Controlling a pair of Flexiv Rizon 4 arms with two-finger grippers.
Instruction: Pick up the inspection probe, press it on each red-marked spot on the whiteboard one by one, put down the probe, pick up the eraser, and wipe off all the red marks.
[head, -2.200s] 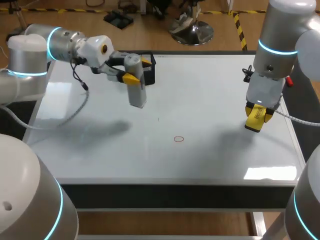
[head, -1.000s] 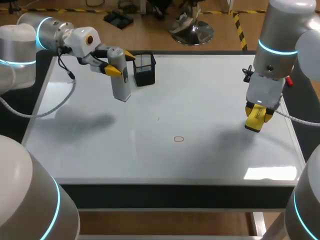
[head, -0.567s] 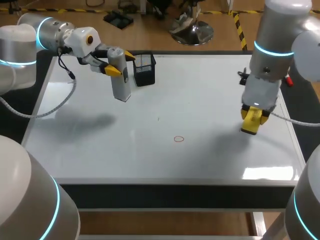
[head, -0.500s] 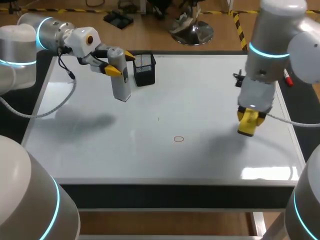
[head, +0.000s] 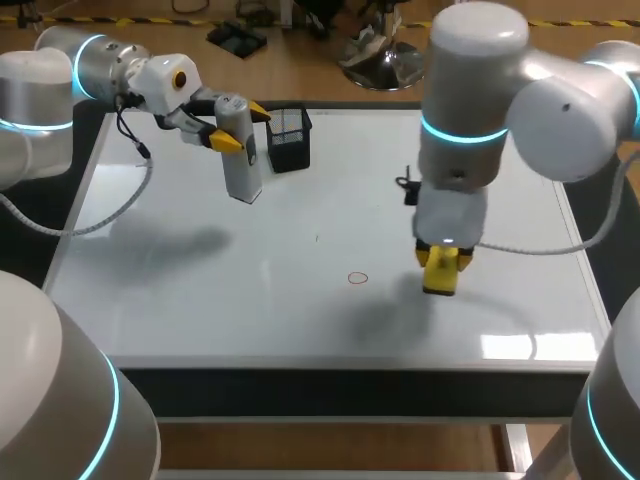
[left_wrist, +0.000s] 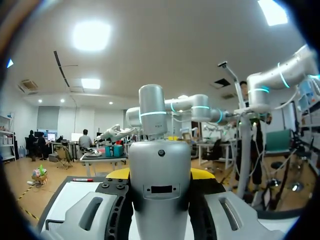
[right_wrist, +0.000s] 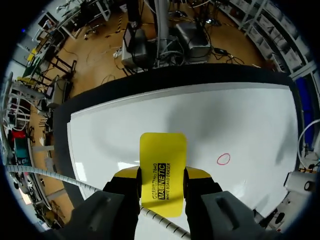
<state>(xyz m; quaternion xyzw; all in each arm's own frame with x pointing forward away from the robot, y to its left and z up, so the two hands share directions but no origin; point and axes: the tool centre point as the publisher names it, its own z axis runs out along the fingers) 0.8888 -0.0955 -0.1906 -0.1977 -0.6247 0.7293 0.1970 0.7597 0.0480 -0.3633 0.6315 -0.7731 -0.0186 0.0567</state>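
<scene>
My left gripper (head: 237, 128) is shut on the grey inspection probe (head: 242, 150), held upright above the back left of the whiteboard (head: 180, 290). The left wrist view shows the probe (left_wrist: 159, 185) filling the space between the fingers. My right gripper (head: 441, 262) is shut on the yellow eraser (head: 441, 272), hanging just above the board a little right of the single red circle (head: 358, 278). Seen from the right wrist, the eraser (right_wrist: 162, 170) sticks out past the fingers, with the red circle (right_wrist: 223, 159) off to one side of it.
A black mesh pen holder (head: 289, 139) stands at the back of the board, just right of the probe. A red marker (left_wrist: 82, 179) lies near the board's edge in the left wrist view.
My right arm has carried the eraser leftward across the board, from the right edge toward the red circle. The left arm with the probe has stayed still over the last second.
</scene>
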